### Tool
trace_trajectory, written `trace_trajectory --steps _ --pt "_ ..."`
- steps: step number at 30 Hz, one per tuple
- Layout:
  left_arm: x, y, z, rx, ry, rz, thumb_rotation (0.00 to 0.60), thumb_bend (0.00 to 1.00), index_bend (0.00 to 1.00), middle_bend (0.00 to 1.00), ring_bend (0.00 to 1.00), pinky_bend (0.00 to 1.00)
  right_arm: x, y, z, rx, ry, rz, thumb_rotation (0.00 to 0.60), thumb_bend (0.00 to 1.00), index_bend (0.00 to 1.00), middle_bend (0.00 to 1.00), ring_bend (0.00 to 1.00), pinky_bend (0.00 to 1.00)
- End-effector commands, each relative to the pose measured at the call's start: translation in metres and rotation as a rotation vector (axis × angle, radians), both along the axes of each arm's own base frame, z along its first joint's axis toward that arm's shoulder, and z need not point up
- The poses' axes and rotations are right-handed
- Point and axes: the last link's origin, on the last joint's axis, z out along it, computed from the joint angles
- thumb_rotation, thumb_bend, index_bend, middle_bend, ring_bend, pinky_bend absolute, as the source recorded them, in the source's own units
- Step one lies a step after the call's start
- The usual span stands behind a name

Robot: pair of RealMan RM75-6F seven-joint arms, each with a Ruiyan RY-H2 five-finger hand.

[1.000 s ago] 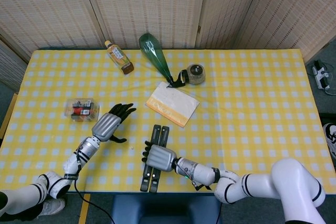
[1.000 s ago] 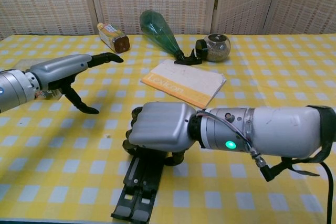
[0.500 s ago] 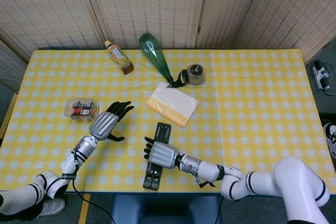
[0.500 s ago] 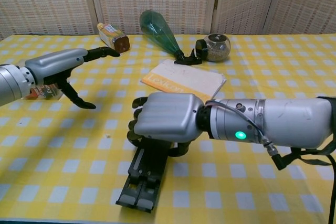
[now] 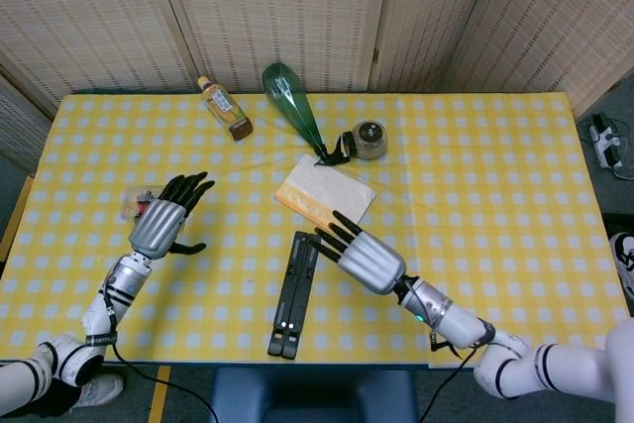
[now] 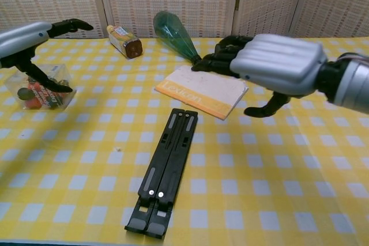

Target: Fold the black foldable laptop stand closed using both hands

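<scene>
In the head view, the desk point(image 5: 495, 195) has a yellow checked cloth, and woven screens point(image 5: 297, 7) stand behind it. The stand point(image 5: 293, 294) lies folded flat near the front edge. The left hand point(image 5: 158, 223) is raised with fingers spread, holding nothing, close to a small plastic box point(image 5: 134, 203). The right hand point(image 5: 359, 257) is just right of the stand, fingers straight and apart, holding nothing.

In the chest view, the stand point(image 6: 168, 167) lies alone on the cloth. The right hand point(image 6: 275, 64) hovers above a booklet point(image 6: 199, 97), fingers released. The left hand point(image 6: 31, 41) is over the box point(image 6: 40, 90), fingers apart. A green bottle point(image 6: 176, 36), a small bottle point(image 6: 124, 41) and a jar point(image 6: 237, 46) lie behind.
</scene>
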Motion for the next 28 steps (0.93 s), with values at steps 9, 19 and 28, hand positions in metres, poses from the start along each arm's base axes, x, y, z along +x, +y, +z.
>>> trace_trajectory --steps 9,19,28 --pt "-0.053 -0.049 0.063 0.216 0.063 0.138 0.6 0.16 0.01 0.02 0.0 0.0 -0.112 0.043 0.115 -0.3 -0.144 -0.423 0.6 0.32 0.02 0.13 0.2 0.14" --pt "-0.086 -0.126 0.086 0.268 0.114 0.257 0.6 0.16 0.01 0.02 0.0 0.0 -0.174 0.095 0.156 -0.46 -0.304 -0.568 0.6 0.32 0.02 0.13 0.2 0.2" --pt "-0.091 -0.165 0.088 0.272 0.096 0.318 0.6 0.16 0.0 0.02 0.0 0.0 -0.191 0.123 0.16 -0.461 -0.324 -0.666 0.6 0.32 0.02 0.12 0.13 0.07"
